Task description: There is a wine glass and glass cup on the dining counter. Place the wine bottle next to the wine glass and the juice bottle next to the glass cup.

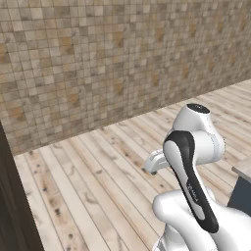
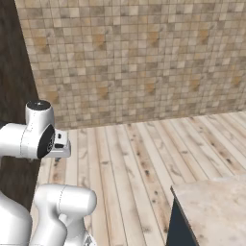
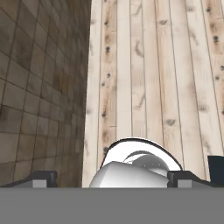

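Observation:
A corner of the beige marbled dining counter (image 2: 211,206) juts in at the lower right of the right base view. Its thin edge (image 1: 244,169) also shows at the right border of the left base view. My arm is folded close to the base. In the hand view my gripper (image 3: 113,178) points down at the plank floor, open, its two dark fingertips (image 3: 41,177) far apart with nothing held between them. The wine glass, glass cup, wine bottle and juice bottle are out of view.
A brown and beige tiled wall (image 1: 122,59) stands straight ahead across a pale wooden plank floor (image 2: 134,158). A dark wood panel (image 1: 12,206) rises at the left, close to the base. The counter's dark side (image 2: 175,230) drops to the floor.

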